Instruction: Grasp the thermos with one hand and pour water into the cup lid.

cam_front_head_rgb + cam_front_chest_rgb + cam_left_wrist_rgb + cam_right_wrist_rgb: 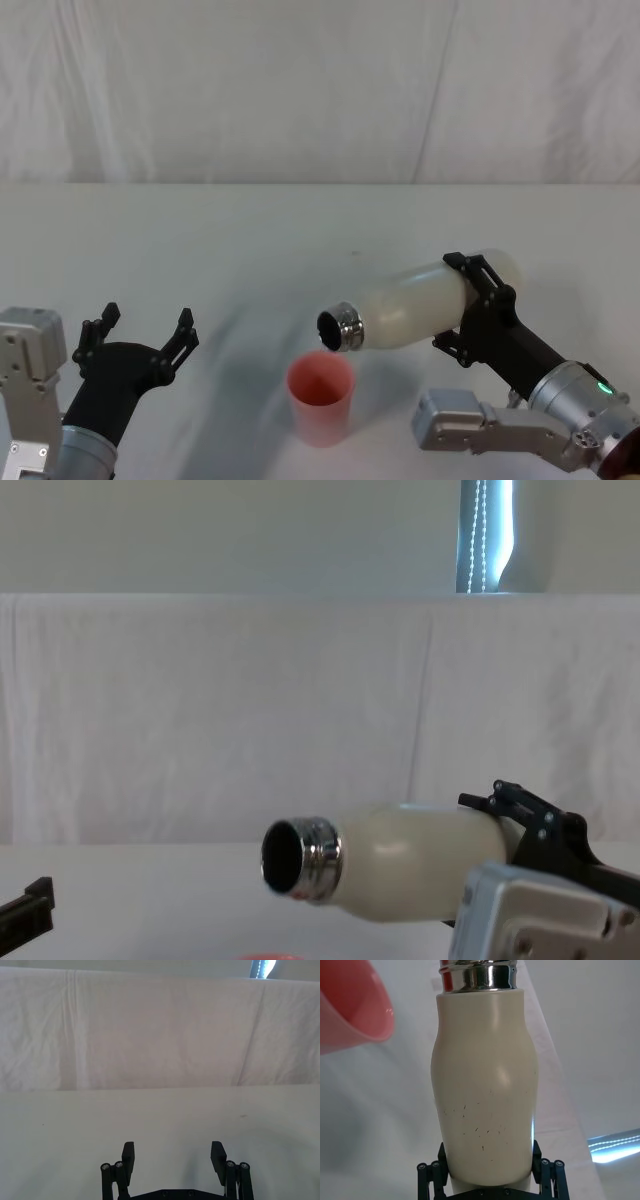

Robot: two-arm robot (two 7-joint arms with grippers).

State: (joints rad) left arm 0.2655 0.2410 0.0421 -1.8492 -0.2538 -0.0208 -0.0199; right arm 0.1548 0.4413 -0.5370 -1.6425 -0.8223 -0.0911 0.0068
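My right gripper (476,305) is around the base of the cream-white thermos (425,303), holding it in the air, tipped nearly flat. Its steel neck (341,329) points left and slightly down, just above and behind the rim of the pinkish-red cup lid (321,399), which stands upright on the table. In the right wrist view the thermos (485,1090) sits between the black fingers and the cup lid (350,1007) shows beside the neck. From the chest view the dark mouth (281,857) faces me. My left gripper (140,335) stands open at the left with nothing in it.
The white cloth-covered table (250,240) stretches back to a white draped backdrop (320,90). Open tabletop lies between the left gripper (173,1157) and the cup lid. A window strip (487,535) shows above the backdrop.
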